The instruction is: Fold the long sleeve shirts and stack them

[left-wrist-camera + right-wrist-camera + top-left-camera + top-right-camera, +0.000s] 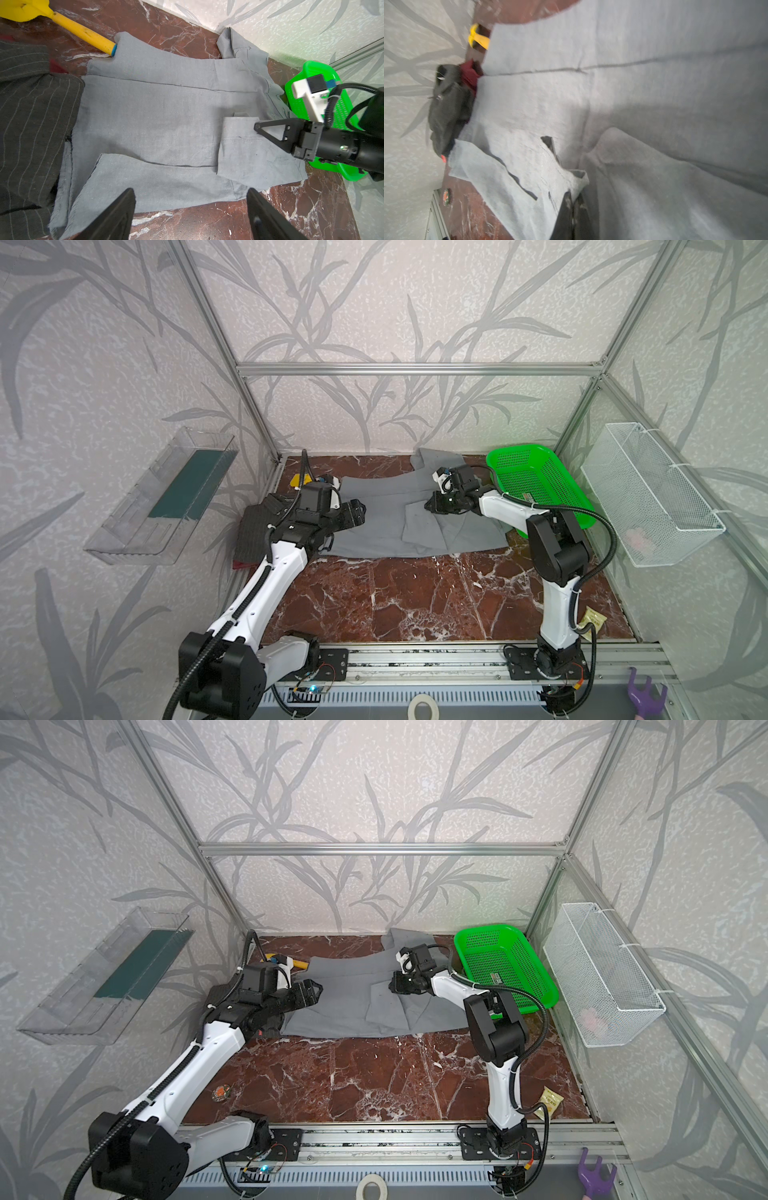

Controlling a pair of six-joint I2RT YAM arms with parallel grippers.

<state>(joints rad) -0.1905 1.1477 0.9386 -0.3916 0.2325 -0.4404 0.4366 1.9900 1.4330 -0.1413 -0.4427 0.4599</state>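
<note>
On the left wall a clear plastic tray [160, 499] is hanging. Below it, at the left edge of the red-brown marble table [415, 597], the dark pinstriped shirt [254, 531] is lying folded up. It is sitting on top of the dark red garment [244, 565], which is peeking out from under it on the near side. Behind them a yellow tool [83, 31] is lying, and the end of its handle is touching a far corner of the light-grey shirt [382, 516].

The left gripper [358, 513] is hanging over the left part of that shirt. Its jaws are standing wide apart and nothing is between them. In the left wrist view its two black fingers [116, 214] are showing above the near hem.

The light-grey shirt is lying spread out flat across the back middle of the table. Its left edge is touching the pinstriped shirt, and one part of it is reaching up to the back wall. One sleeve is lying folded over the body.

The right gripper [430, 504] is reaching in from the right. Its jaws are squeezing shut on that sleeve, and in the right wrist view the grey cloth is bunching up at the fingertips [564, 207].

The green basket [517, 450] is sitting in the back right corner, just beside the shirt. A white wire basket [648, 489] is hanging on the right wall, and a small yellow packet [593, 619] is lying at the near right edge of the table
</note>
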